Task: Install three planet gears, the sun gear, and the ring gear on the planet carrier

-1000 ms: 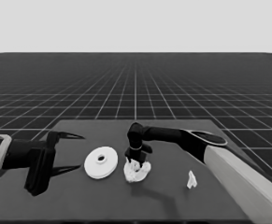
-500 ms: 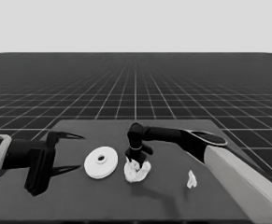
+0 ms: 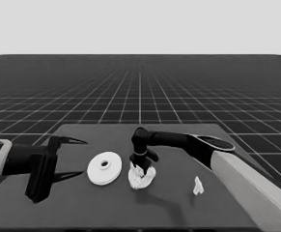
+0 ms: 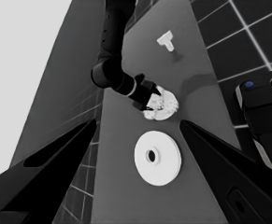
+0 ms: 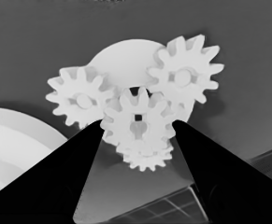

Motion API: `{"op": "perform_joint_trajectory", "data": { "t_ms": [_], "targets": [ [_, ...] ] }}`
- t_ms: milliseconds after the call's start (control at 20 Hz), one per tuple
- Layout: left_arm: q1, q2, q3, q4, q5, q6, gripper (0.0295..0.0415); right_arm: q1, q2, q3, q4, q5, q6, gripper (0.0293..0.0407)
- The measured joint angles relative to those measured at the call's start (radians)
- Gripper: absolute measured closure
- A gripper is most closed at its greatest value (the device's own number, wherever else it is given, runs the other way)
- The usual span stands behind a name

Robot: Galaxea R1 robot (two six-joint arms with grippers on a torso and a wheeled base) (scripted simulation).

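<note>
**Seating the centre gear on the smaller round part**

I am holding my right gripper (image 5: 136, 128) over the smaller round part (image 5: 121, 56), fingers closed on the centre gear (image 5: 136, 122) between the planet gears (image 5: 184, 77). I should be lowering squarely, teeth meshing. The larger round part (image 3: 104, 167) is lying just beside it on the tabletop (image 3: 82, 208). My left gripper (image 3: 67, 158) is waiting, fingers apart.

Head view down across table (image 3: 82, 212); 2 wrist views nearer, sharing gears (image 5: 138, 123)
</note>
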Motion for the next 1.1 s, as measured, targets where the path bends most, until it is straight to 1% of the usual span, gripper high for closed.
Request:
{"op": "perform_joint_trajectory", "data": {
  "t_ms": [1100],
  "targets": [
    [0.000, 0.000, 0.000, 0.000, 0.000, 0.000, 0.0326, 0.000, 0.000, 0.000, 0.000, 0.000, 0.230, 0.0390]
  ]
}}
